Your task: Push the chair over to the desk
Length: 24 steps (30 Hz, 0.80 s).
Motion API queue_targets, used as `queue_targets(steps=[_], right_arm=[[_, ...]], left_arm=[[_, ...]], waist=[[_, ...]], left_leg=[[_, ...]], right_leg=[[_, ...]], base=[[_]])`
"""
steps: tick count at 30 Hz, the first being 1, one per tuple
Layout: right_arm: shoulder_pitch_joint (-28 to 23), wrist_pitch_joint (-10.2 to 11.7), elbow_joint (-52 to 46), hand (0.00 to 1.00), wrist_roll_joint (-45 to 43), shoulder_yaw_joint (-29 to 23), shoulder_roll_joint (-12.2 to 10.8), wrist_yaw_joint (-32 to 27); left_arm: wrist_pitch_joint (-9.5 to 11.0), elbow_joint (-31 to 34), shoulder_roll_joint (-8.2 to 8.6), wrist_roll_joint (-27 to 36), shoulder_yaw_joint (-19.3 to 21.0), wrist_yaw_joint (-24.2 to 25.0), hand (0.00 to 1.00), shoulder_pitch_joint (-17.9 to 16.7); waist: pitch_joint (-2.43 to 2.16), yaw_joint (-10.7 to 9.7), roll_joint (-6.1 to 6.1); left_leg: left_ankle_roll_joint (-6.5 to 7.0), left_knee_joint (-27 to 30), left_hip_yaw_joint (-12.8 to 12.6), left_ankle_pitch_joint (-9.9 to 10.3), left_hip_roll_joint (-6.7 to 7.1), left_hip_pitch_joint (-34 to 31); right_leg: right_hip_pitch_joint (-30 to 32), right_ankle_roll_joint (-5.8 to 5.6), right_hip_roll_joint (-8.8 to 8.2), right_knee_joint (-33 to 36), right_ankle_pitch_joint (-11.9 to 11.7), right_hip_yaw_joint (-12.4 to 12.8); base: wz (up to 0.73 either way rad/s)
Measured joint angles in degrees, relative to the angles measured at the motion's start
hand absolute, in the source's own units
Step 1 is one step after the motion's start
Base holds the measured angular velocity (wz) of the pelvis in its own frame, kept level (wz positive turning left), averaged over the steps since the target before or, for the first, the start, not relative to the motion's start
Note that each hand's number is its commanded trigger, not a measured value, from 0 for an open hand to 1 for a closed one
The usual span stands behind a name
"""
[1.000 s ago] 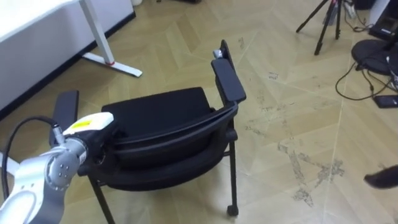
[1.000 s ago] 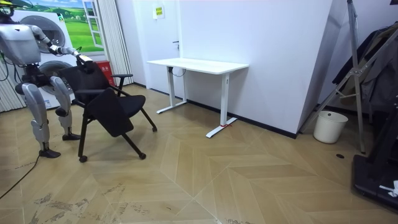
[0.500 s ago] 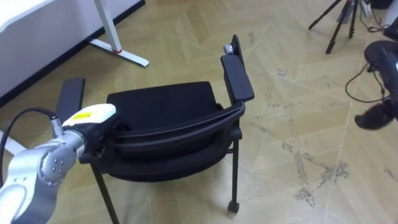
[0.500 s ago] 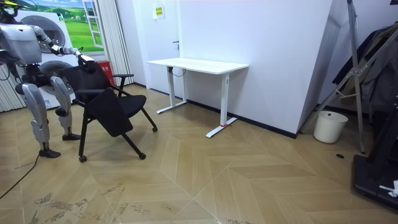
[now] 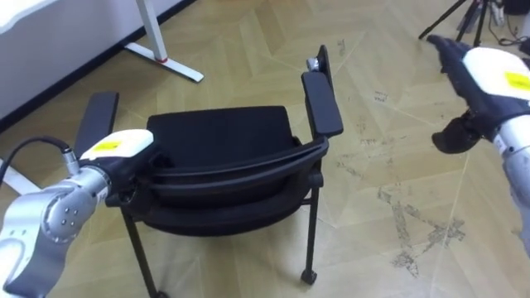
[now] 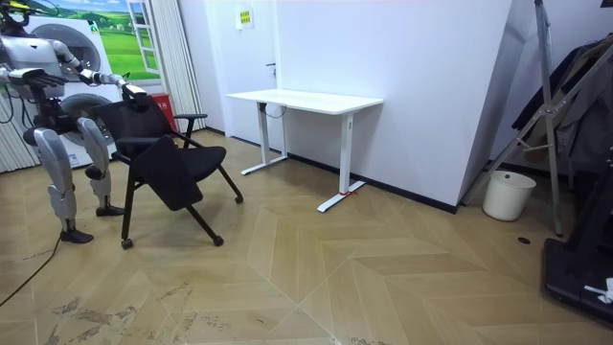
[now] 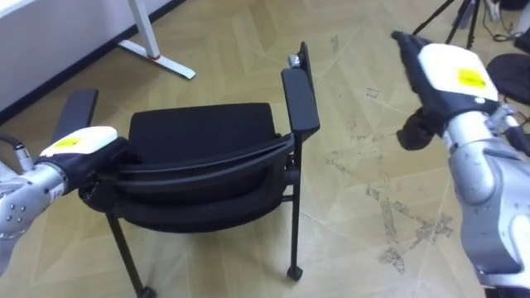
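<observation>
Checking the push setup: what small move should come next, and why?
Probably lower the right hand onto the chair, at the right end of its backrest. The left hand is at the left end, while the right hangs open, touching nothing; two hands should push straighter.

Room furnishings
A white desk [image 6: 305,99] stands against the white wall; a white bin [image 6: 508,195] sits to the room view's right, near a metal stand [image 6: 544,125]. Dark scuffs mark the wood floor [image 5: 414,236].

Chair [image 5: 217,145] stands before the robot — desk [image 6: 305,99] beyond it, leftward.
</observation>
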<state>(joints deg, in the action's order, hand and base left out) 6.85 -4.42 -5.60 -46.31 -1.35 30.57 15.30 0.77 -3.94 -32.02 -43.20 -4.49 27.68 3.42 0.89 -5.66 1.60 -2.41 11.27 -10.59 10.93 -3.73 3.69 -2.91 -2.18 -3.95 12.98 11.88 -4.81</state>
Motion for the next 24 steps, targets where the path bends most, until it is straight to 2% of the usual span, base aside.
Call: queue_targets(steps=[3,5,10,14,24], right_arm=[[0.0,0.6,-0.1,0.00,-2.4,3.5,1.2,2.8],[0.0,0.7,-0.1,0.00,-3.9,5.8,1.3,5.0],[0.1,0.8,-0.1,0.00,-5.8,9.0,1.3,8.6],[0.1,0.8,-0.1,0.00,-5.8,9.4,1.3,11.7],[0.1,1.3,-0.1,0.00,-4.8,12.5,1.3,12.0]], left_arm=[[0.8,-1.6,-0.11,0.5,-0.9,-0.6,1.00,1.0],[1.0,-3.0,-0.14,1.2,-2.4,-1.9,1.00,2.1],[1.7,-5.1,-0.14,2.6,-3.2,-2.7,1.00,3.1],[2.2,-6.6,-0.15,2.7,-4.2,-3.4,1.00,4.5],[3.5,-7.9,-0.26,3.2,-6.0,-5.0,1.00,5.9]], waist=[[-0.04,0.8,-0.36],[-0.10,1.4,-0.87],[-0.05,1.8,-1.56],[0.05,2.2,-1.45],[0.13,3.8,-1.27]], left_leg=[[0.00,0.1,0.1,0.0,-0.03,0.0],[0.00,0.1,0.2,0.0,-0.03,0.1],[0.00,0.0,0.4,0.0,-0.03,0.0],[0.00,0.0,0.4,0.0,-0.03,0.0],[-0.01,0.0,0.5,0.0,-0.01,0.1]], right_leg=[[-0.2,0.03,0.00,0.0,0.0,0.0],[-0.2,0.05,0.00,0.1,0.0,-0.1],[0.0,0.05,0.00,0.6,0.0,-0.2],[0.0,0.04,0.00,0.6,0.0,-0.1],[-0.2,0.02,0.02,0.5,0.0,0.0]], base=[[0.00],[0.00],[0.00],[0.00],[0.00]])
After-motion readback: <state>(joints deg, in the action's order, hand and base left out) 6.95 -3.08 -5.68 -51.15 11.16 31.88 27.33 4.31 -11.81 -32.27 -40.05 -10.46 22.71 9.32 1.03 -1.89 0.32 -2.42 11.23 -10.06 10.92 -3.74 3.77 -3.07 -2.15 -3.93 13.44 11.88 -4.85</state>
